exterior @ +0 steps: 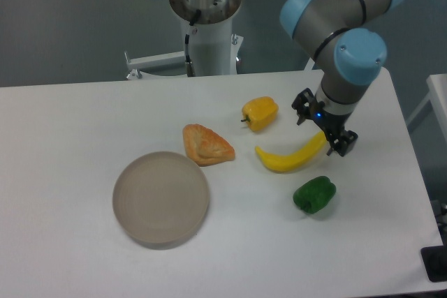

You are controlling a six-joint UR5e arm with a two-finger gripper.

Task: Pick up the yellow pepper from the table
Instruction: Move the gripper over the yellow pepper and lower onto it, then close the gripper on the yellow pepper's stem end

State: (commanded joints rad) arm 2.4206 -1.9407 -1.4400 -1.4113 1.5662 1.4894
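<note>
The yellow pepper (260, 112) lies on the white table (84, 123) right of centre, its dark stem pointing left. My gripper (323, 128) hangs to the right of the pepper, over the right end of the banana (292, 156). Its two dark fingers stand apart, with nothing between them. The gripper does not touch the pepper.
A green pepper (314, 195) lies below the banana. A brown croissant (205, 145) sits left of the yellow pepper. A round grey plate (161, 198) lies at the front left. The robot's base column (207, 26) stands at the table's far edge.
</note>
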